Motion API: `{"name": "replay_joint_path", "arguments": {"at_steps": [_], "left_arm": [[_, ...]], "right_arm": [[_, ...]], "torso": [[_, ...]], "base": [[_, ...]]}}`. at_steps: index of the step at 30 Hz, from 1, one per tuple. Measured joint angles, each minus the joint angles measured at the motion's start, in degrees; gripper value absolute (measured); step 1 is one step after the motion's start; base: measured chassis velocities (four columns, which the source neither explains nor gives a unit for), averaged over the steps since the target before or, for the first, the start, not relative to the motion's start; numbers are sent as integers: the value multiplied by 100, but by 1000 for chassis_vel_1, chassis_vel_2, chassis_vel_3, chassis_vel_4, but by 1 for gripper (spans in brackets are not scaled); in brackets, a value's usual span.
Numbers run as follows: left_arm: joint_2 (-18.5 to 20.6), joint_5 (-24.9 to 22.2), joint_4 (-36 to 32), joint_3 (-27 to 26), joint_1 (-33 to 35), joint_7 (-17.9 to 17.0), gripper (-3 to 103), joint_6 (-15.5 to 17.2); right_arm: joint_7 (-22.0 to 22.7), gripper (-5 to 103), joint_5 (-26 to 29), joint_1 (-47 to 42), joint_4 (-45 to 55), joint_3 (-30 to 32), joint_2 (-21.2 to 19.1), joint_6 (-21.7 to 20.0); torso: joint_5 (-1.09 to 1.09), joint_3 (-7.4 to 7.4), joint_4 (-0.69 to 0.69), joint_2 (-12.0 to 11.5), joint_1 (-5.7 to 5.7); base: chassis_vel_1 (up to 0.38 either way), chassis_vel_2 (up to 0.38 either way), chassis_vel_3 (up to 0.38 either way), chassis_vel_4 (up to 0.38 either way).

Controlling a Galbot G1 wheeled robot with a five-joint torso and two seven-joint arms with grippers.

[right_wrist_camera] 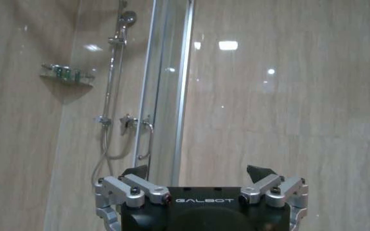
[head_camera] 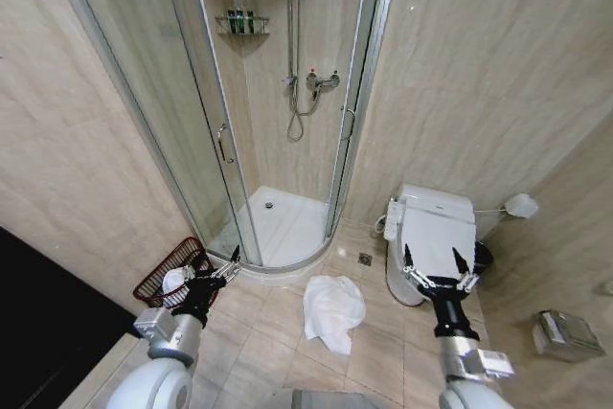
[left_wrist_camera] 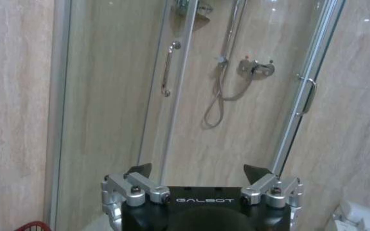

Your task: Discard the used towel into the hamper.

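A tiled bathroom with a glass shower stall [head_camera: 278, 122] ahead and a toilet [head_camera: 433, 237] to the right. A white towel [head_camera: 332, 311] lies crumpled on the floor [head_camera: 268, 332] between both raised arms. The hamper [head_camera: 172, 273], by the left wall, sits just beside the left gripper [head_camera: 227, 267]. The right gripper [head_camera: 438, 267] hovers before the toilet. Both jaws stand wide open and empty, apparently ready for a pickup.

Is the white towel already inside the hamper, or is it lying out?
Out: the towel lies crumpled on the floor tiles, apart from the hamper.
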Motion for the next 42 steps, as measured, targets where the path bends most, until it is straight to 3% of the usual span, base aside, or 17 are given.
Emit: {"name": "replay_joint_path", "arguments": {"at_steps": [6,15,23,32,42], "left_arm": [[0,0,0,0,0,0,97,0],[0,0,0,0,0,0,97,0],[0,0,0,0,0,0,97,0],[0,0,0,0,0,0,97,0],[0,0,0,0,0,0,97,0]], "right_arm": [[316,100,266,-41,-227,26,-4,-149],[391,100,806,-68,-847,189,-127,-164],[388,100,890,11,-1052,151,-113,-86],[672,100,950,145,-1062,156,-113,104],[38,100,1197,83,-1067,303,-126,512]], "torso": [[0,1,0,3,0],[0,-10,0,-18,-8],[0,-170,0,-320,-151],[0,-364,0,-688,-322],[-1,-586,0,-1097,-510]], "base": [[0,0,0,0],[0,0,0,0],[0,0,0,0],[0,0,0,0],[0,0,0,0]]}}
